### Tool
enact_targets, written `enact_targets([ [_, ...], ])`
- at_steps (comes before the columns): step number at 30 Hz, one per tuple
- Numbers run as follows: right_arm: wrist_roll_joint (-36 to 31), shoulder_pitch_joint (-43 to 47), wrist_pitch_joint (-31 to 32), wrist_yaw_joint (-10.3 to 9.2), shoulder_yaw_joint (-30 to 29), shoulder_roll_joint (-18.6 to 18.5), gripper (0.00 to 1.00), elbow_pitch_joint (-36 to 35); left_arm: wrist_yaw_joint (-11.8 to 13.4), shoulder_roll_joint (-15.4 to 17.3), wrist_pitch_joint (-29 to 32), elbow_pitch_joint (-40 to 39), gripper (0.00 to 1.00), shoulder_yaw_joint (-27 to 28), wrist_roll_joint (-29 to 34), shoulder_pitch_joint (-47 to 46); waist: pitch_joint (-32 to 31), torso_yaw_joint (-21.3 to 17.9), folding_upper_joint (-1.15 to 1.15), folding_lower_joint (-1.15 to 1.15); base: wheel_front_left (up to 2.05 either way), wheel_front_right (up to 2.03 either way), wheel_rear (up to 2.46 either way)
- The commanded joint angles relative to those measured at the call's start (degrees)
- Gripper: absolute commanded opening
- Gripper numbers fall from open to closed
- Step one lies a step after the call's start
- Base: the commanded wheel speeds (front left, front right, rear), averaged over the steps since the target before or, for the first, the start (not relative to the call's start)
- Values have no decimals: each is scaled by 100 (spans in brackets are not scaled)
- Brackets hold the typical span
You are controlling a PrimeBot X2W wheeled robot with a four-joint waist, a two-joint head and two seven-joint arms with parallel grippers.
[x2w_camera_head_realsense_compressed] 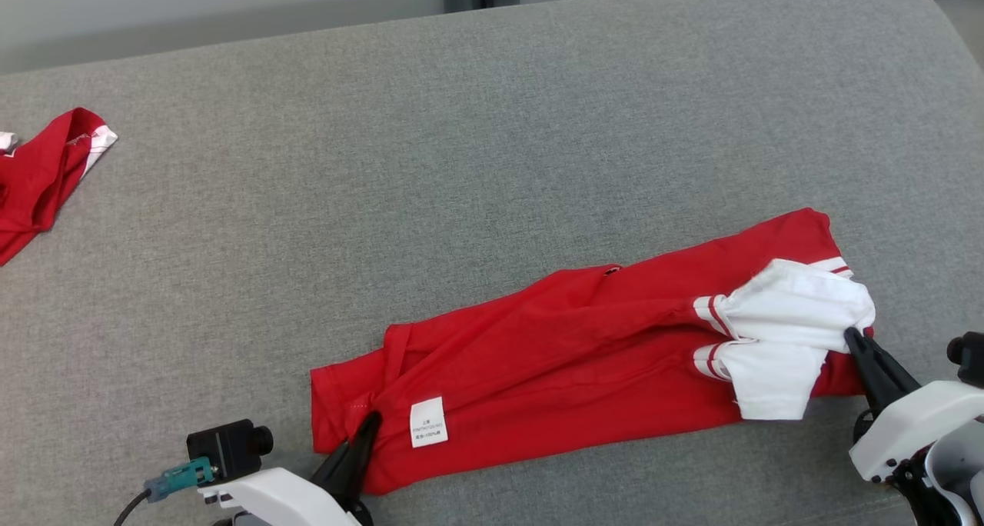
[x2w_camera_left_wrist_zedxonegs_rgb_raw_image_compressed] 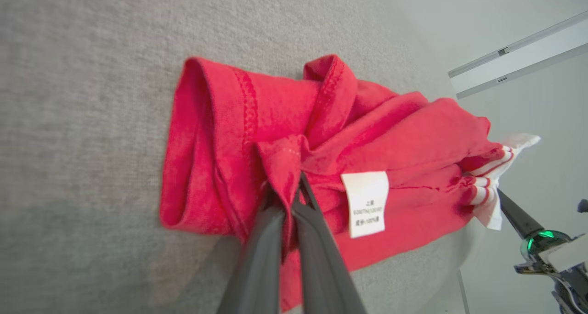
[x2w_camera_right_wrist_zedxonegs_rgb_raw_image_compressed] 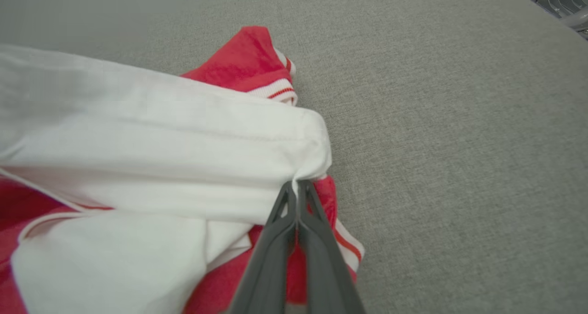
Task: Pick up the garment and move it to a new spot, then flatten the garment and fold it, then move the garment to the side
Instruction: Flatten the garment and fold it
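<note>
The garment (x2w_camera_head_realsense_compressed: pixel 584 349) is a red shirt with white sleeves, folded into a long band across the grey surface. A white care label (x2w_camera_head_realsense_compressed: pixel 428 421) lies face up near its left end. My left gripper (x2w_camera_head_realsense_compressed: pixel 372 418) is shut on a pinch of red cloth at the band's left end, seen close up in the left wrist view, where the gripper (x2w_camera_left_wrist_zedxonegs_rgb_raw_image_compressed: pixel 294 185) holds a raised fold of the garment (x2w_camera_left_wrist_zedxonegs_rgb_raw_image_compressed: pixel 285 135). My right gripper (x2w_camera_head_realsense_compressed: pixel 852 334) is shut on the white sleeve fabric at the right end; the right wrist view shows the gripper (x2w_camera_right_wrist_zedxonegs_rgb_raw_image_compressed: pixel 297 186) pinching the garment (x2w_camera_right_wrist_zedxonegs_rgb_raw_image_compressed: pixel 161 139) at its white edge.
A second red and white garment (x2w_camera_head_realsense_compressed: pixel 42 172) lies crumpled at the far left edge of the grey fabric surface (x2w_camera_head_realsense_compressed: pixel 461 164). The surface runs on below the left gripper. My right gripper (x2w_camera_left_wrist_zedxonegs_rgb_raw_image_compressed: pixel 510 208) shows at the right of the left wrist view.
</note>
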Motion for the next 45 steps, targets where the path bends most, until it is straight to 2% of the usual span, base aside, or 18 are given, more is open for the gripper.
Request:
enact_targets([
  [1, -28, -59, 11, 1, 0, -57, 88, 33, 35, 28, -22, 36, 100, 16, 49, -7, -5, 11, 0, 0, 0, 0, 0],
  [2, -28, -83, 37, 1, 17, -82, 100, 60, 49, 44, -53, 74, 100, 16, 70, 11, -11, 19, 0, 0, 0, 0, 0],
  [7, 171, -139, 60, 1, -178, -196, 100, -127, 46, 149, -340, 80, 100, 82, 287, 103, -62, 53, 0, 0, 0, 0, 0],
  [13, 304, -177, 288, 1, -752, -291, 100, -396, 298, 223, -1077, -180, 100, 366, 674, 274, -85, 71, 0, 0, 0, 0, 0],
  [17, 365, -358, 644, 1, -736, -135, 100, -192, 398, 194, -1549, -249, 100, 484, 1035, 260, -37, 118, 0, 0, 0, 0, 0],
  [22, 563, -751, 918, 1, -449, 11, 100, 324, 441, 80, -1777, -161, 100, 440, 1660, 114, 13, 194, 0, 0, 0, 0, 0],
  [28, 494, -1036, 1101, 1, 254, -45, 100, 932, 233, -258, -1827, 67, 100, 471, 2052, 170, 4, 300, 0, 0, 0, 0, 0],
  [36, 722, -1146, 1334, 8, 1108, -100, 100, 1460, -160, -683, -1828, 323, 100, 828, 2381, 266, -14, 384, 0, 0, 0, 0, 0],
  [37, 818, -1181, 1344, 16, 1197, -96, 77, 1471, -211, -726, -1828, 353, 100, 873, 2418, 269, -16, 385, 0, 0, 0, 0, 0],
  [38, 937, -1226, 1300, 21, 1252, -101, 4, 1453, -251, -766, -1829, 383, 100, 911, 2450, 269, -16, 386, 0, 0, 0, 0, 0],
  [39, 1094, -1254, 1316, 21, 1342, -119, 0, 1392, -294, -806, -1829, 411, 100, 949, 2490, 268, -20, 390, 0, 0, 0, 0, 0],
  [42, 1568, -1314, 1264, 12, 1389, -427, 0, 1184, -406, -917, -1829, 476, 100, 1080, 2591, 307, -45, 393, 0, 0, 0, 0, 0],
  [43, 1568, -1314, 1264, 12, 1389, -427, 0, 1184, -406, -917, -1829, 476, 100, 1080, 2591, 307, -45, 393, 0, 0, 0, 0, 0],
  [45, 1753, -1399, 1143, -5, 1272, -803, 0, 1186, -502, -969, -1829, 546, 100, 1169, 2676, 340, -74, 392, 0, 0, 0, 0, 0],
])
